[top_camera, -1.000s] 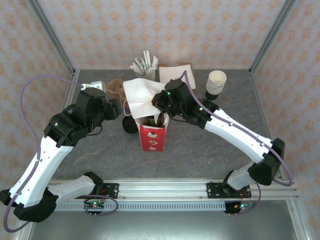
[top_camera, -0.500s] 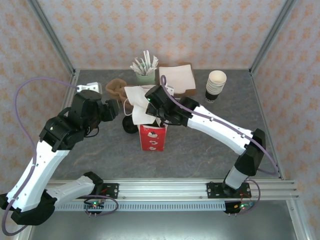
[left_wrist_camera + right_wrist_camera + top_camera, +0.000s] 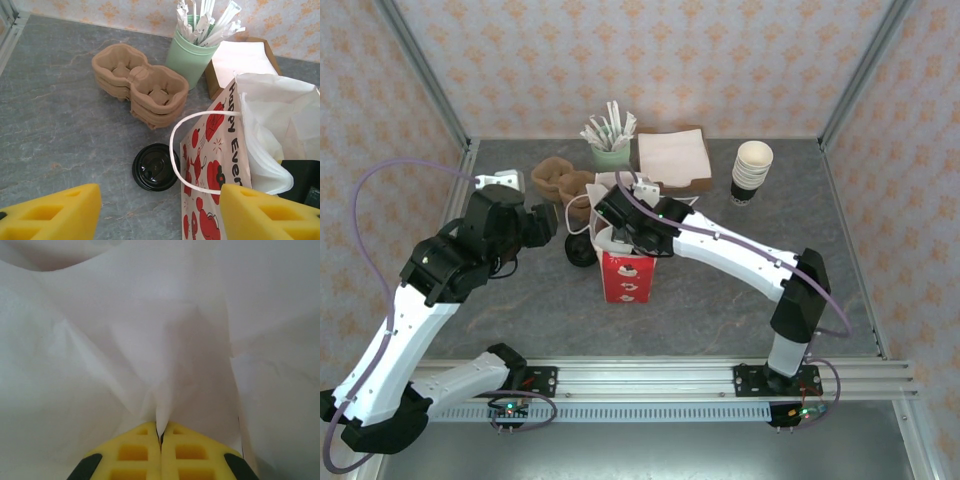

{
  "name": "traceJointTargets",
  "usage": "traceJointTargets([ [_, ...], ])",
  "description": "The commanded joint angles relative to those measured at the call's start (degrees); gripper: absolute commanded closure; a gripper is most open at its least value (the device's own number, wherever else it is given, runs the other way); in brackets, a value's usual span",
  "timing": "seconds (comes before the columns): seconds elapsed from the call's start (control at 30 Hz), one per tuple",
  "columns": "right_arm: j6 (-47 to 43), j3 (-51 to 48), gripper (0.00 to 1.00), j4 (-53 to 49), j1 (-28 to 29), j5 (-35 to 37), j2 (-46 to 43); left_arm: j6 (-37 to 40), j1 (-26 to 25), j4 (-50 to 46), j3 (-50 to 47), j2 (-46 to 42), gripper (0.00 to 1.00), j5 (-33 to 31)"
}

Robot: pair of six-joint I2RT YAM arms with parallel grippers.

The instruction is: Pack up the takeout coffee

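Item, takeout coffee: I cannot tell its place. A white napkin (image 3: 280,120) bulges from the mouth of the red bag (image 3: 625,275), which stands upright mid-table.

My right gripper (image 3: 161,434): at the bag's mouth, fingers pressed together on a fold of the napkin.

My left gripper (image 3: 159,200): at the bag's 9 o'clock, fingers wide, empty.

Flat black lid (image 3: 156,167): on the table, just beside the bag at 9 o'clock.
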Motion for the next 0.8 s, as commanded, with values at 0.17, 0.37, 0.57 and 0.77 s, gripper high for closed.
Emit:
traceJointTargets([
  [0.17,-3.0,6.2,0.75,-3.0,0.6,2.0,-2.1,0.0,0.6,0.4,-0.8,-0.6,0.35,-0.7],
  [0.37,-3.7,8.2,0.57,-3.1,0.6,3.0,-5.6,0.1,0.6,0.3,-0.9,-0.8,0.34,-1.1],
  [0.57,-5.1,8.2,0.6,-0.5,0.6,2.0,-7.9,0.0,0.6,0.2,-0.7,-0.7,0.35,-1.3],
  [0.77,-5.9,6.8,0.73,4.7,0.6,-2.8,-6.9,-0.1,0.6,0.6,-0.8,-0.7,0.35,-0.9],
])
